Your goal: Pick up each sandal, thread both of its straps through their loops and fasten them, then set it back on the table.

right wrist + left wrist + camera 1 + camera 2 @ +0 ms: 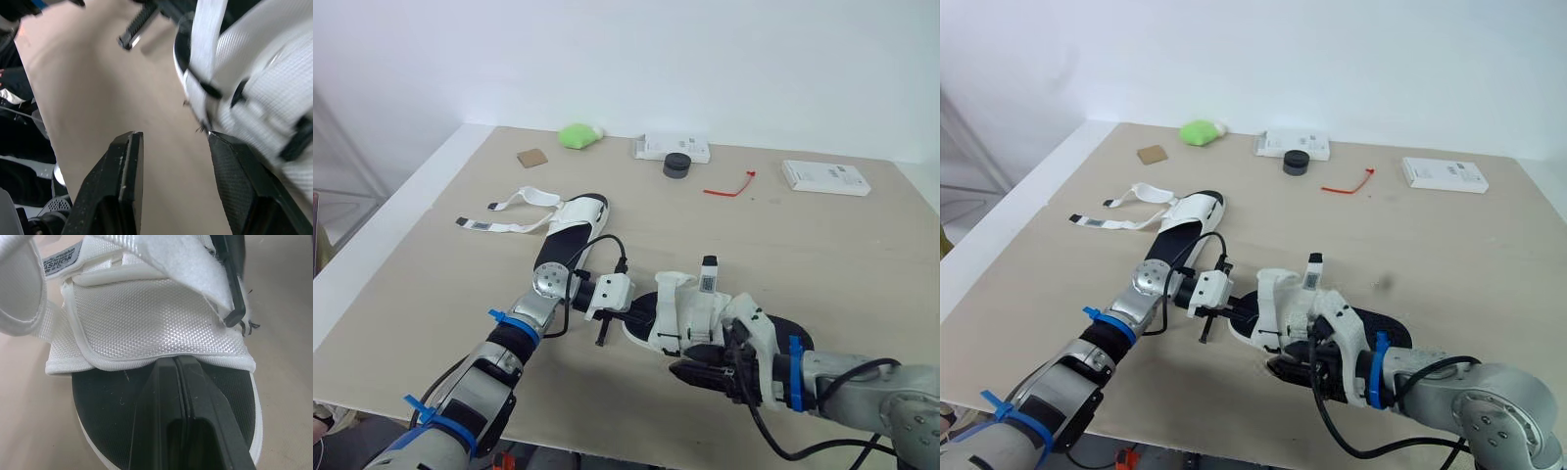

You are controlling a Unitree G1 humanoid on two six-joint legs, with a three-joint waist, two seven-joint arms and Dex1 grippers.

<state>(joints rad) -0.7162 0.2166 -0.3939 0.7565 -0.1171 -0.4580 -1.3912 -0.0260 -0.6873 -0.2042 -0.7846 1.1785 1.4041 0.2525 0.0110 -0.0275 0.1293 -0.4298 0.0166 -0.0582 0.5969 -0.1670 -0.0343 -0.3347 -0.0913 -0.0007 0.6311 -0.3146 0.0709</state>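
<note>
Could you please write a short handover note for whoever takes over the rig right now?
The left gripper is shut, tips at the front edge of the near sandal's white upper.
The right gripper is open, beside the same sandal.
One strap end of the near sandal sticks up loose.
The far sandal lies on the table, its straps spread open.
Done: neither sandal finished.
Left: fasten the near sandal, set it down, then do the far sandal.

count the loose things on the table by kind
sandals: 2
white boxes: 2
green lump: 1
brown square: 1
black round cap: 1
red tie: 1
total: 8
</note>
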